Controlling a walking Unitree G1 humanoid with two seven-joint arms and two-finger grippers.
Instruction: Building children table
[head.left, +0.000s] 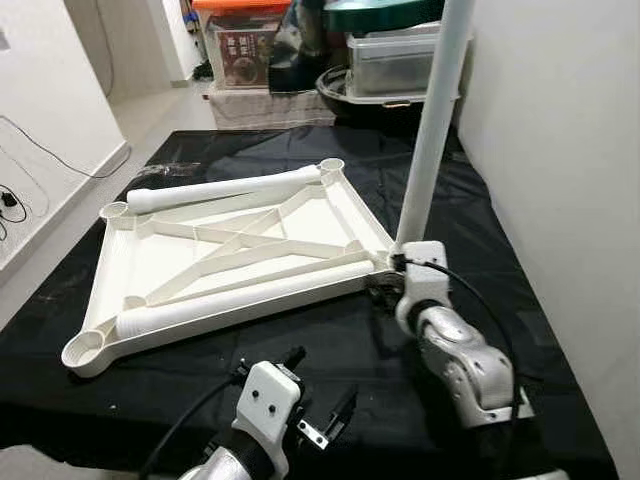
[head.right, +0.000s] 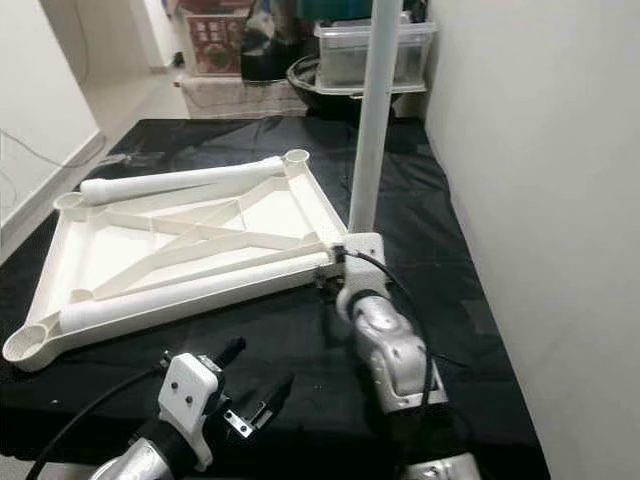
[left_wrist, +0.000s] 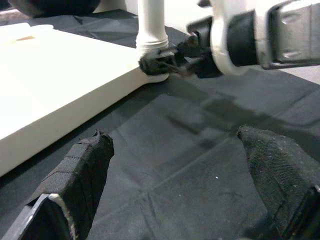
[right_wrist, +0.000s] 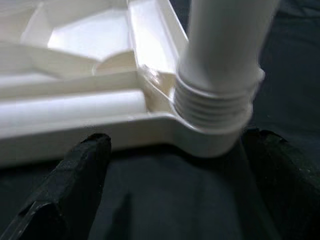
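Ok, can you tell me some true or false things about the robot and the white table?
1. The table top lies upside down on a black cloth. True.
2. One leg stands upright in a corner of the top. True.
3. All four legs are fitted. False: two loose legs still lie on the top.
4. The right gripper is at the base of the upright leg. True.
5. The left gripper holds a leg. False: it is open and empty.

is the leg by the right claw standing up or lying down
Upright: the white tube leg stands in the upturned white plastic tabletop's corner socket, right claw at its base.
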